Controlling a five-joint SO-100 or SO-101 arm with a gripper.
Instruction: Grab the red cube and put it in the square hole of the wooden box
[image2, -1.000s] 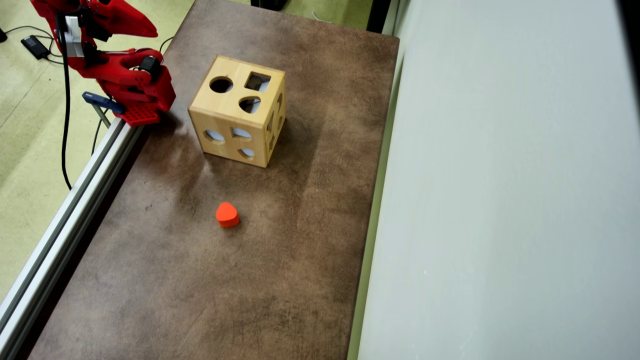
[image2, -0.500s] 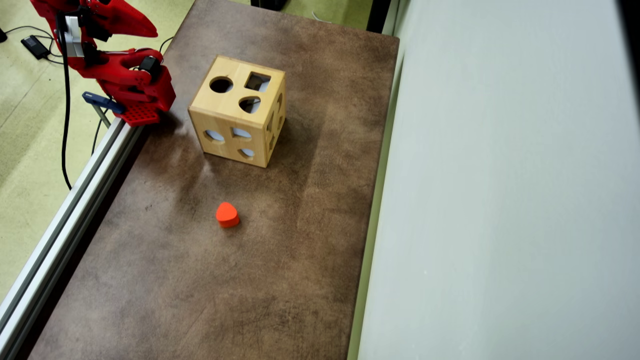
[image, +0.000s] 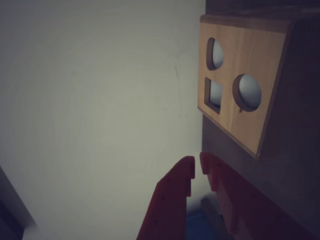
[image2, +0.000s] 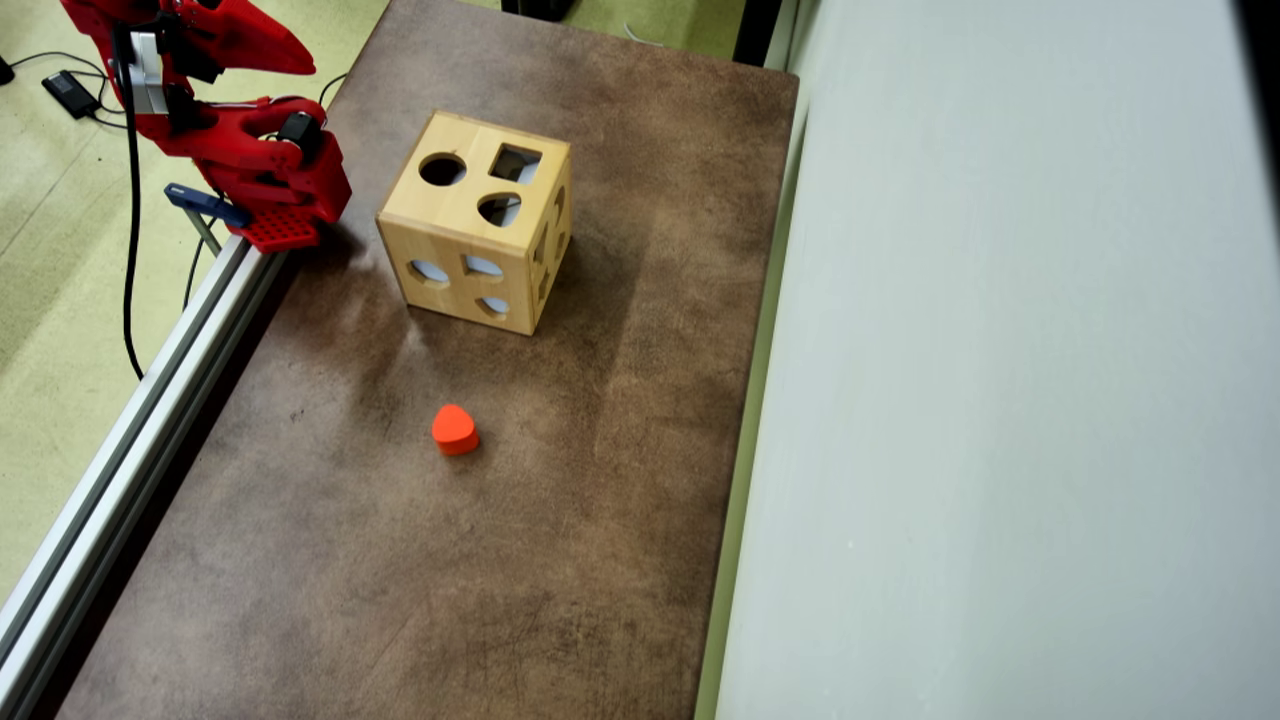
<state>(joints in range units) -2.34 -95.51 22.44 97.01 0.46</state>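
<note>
A small red block (image2: 455, 430) with rounded corners lies on the brown table, in front of the wooden box (image2: 470, 225) in the overhead view. The box's top face has a square hole (image2: 515, 163), a round hole and a rounded one. In the wrist view the box (image: 250, 75) is at upper right with the square hole (image: 214, 95) showing. My red gripper (image: 197, 166) is at the bottom of the wrist view, its jaws nearly touching with nothing between them. It stays well apart from the block, which the wrist view does not show. The red arm (image2: 250, 150) is folded at the table's upper left corner.
The brown table (image2: 400, 560) has an aluminium rail (image2: 150, 400) along its left edge. A pale wall (image2: 1000, 400) runs along the right side. Cables (image2: 128, 250) and a blue clamp (image2: 205, 203) lie by the arm's base, over green floor.
</note>
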